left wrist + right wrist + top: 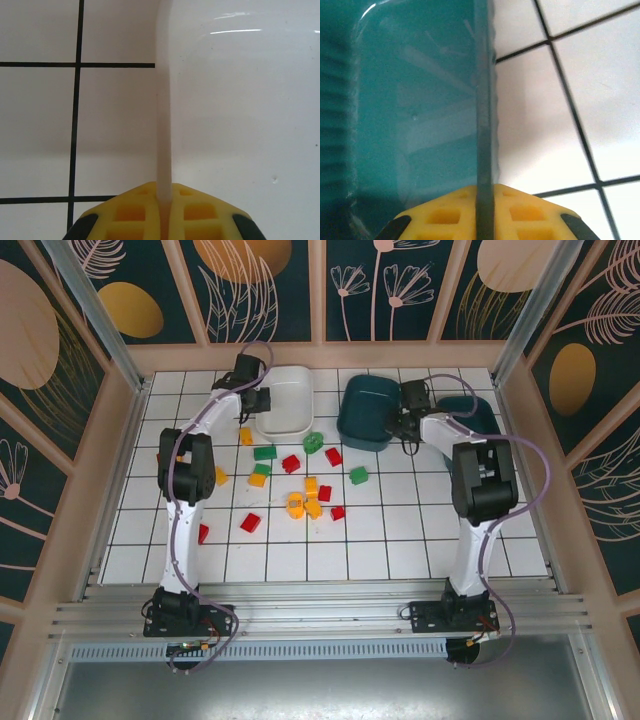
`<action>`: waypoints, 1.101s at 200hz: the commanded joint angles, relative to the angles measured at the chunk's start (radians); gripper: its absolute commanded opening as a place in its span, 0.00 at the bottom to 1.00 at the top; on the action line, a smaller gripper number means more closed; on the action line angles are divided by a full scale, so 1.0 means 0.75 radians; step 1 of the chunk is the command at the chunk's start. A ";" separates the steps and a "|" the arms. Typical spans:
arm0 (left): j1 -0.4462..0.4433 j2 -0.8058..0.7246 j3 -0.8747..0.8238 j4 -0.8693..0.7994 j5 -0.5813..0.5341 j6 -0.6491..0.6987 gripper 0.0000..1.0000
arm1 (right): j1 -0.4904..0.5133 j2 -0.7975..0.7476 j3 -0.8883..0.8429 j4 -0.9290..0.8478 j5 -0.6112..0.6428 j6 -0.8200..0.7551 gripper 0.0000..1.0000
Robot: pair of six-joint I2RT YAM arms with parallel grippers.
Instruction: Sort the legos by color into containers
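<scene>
Far left: my left gripper (262, 400), clamped on the left rim of the shallow white plastic bin (290, 405).
Centre: small red, green and yellow-orange plastic legos (291, 463), scattered loose on the white gridded table (420, 530), below the bins.
Right: my right gripper (405, 422), pinching the right wall of a dark teal plastic bin (362, 412). A second teal bin (478, 408) sits just beside it.
</scene>
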 commanded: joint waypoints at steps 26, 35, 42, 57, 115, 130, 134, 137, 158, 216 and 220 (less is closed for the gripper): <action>-0.003 -0.079 -0.082 0.026 -0.020 0.074 0.00 | 0.085 0.097 0.153 -0.020 0.010 -0.072 0.13; -0.003 -0.078 -0.068 0.024 -0.028 0.077 0.00 | 0.092 0.108 0.169 -0.018 0.008 -0.065 0.13; -0.003 -0.073 -0.052 0.020 -0.028 0.081 0.00 | 0.095 0.118 0.180 -0.013 -0.001 -0.064 0.12; -0.004 -0.038 0.018 -0.015 -0.029 0.082 0.00 | 0.099 0.138 0.205 -0.003 -0.026 -0.080 0.13; -0.004 0.111 0.234 -0.154 -0.022 0.026 0.00 | 0.101 0.188 0.259 0.009 -0.085 -0.066 0.15; -0.003 0.119 0.234 -0.154 -0.015 0.014 0.00 | 0.102 0.201 0.283 0.008 -0.097 -0.068 0.15; -0.004 0.120 0.237 -0.156 -0.013 0.013 0.00 | 0.103 0.206 0.292 0.005 -0.102 -0.072 0.15; -0.004 0.124 0.237 -0.157 -0.012 0.013 0.01 | 0.102 0.210 0.298 0.003 -0.104 -0.074 0.16; -0.004 0.137 0.244 -0.182 -0.005 0.020 0.05 | 0.103 0.226 0.330 -0.013 -0.105 -0.082 0.20; -0.003 0.120 0.267 -0.221 -0.012 0.023 0.33 | 0.093 0.202 0.416 -0.072 -0.127 -0.104 0.45; -0.004 0.118 0.275 -0.223 -0.019 0.020 0.35 | 0.090 0.195 0.420 -0.075 -0.124 -0.105 0.47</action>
